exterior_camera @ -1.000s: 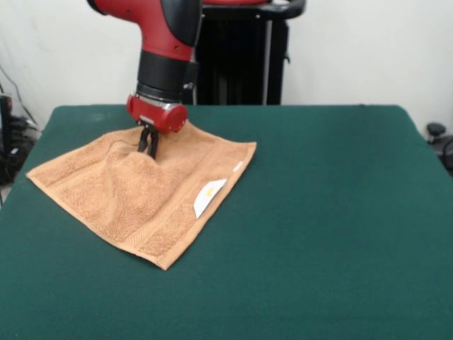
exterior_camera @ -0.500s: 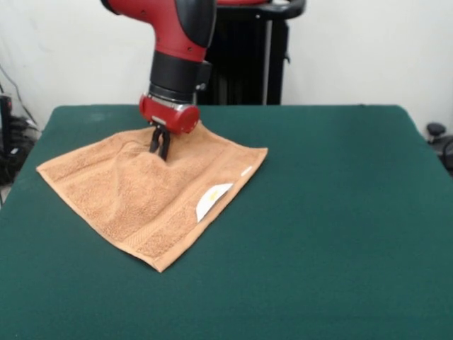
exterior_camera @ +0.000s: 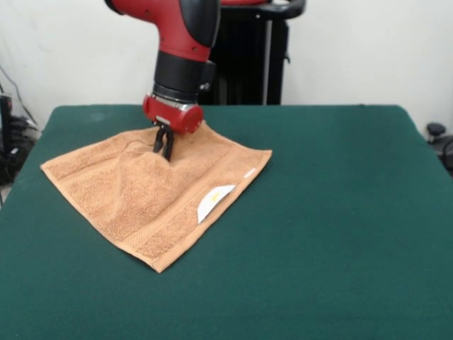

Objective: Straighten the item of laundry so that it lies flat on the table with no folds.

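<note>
my gripper (exterior_camera: 163, 151): fingers pinched narrow on a raised ridge of the towel (exterior_camera: 145, 195), near its far edge | towel: spread on the left half of the table (exterior_camera: 340, 234), lifted into a small peak at my fingertips | white label (exterior_camera: 213, 201) at its right edge, facing up

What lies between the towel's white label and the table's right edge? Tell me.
Nothing: in the front view, from the white label on the towel across to the table's right edge, only bare green surface shows.
</note>
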You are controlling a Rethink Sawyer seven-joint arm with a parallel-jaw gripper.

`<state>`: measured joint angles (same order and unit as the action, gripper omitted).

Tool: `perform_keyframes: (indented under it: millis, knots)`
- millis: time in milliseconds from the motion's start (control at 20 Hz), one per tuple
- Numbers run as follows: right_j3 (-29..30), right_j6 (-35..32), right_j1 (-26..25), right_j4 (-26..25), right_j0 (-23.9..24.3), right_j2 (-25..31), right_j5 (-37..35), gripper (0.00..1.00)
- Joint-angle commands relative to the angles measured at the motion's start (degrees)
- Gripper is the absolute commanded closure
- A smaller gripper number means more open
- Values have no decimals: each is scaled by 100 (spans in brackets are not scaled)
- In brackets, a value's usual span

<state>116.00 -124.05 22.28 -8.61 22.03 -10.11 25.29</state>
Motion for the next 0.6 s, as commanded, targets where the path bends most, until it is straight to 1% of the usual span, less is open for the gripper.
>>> perform_keyframes:
  millis: [50,250,500,600]
  knots:
    - [649,-954,-840,-178,-120,1032,-700,100]
    - [644,-885,-868,-362,-11,964,-525,100]
    - [659,-748,-767,-612,185,919,-600,100]
    - [686,-747,-700,-642,161,821,-529,100]
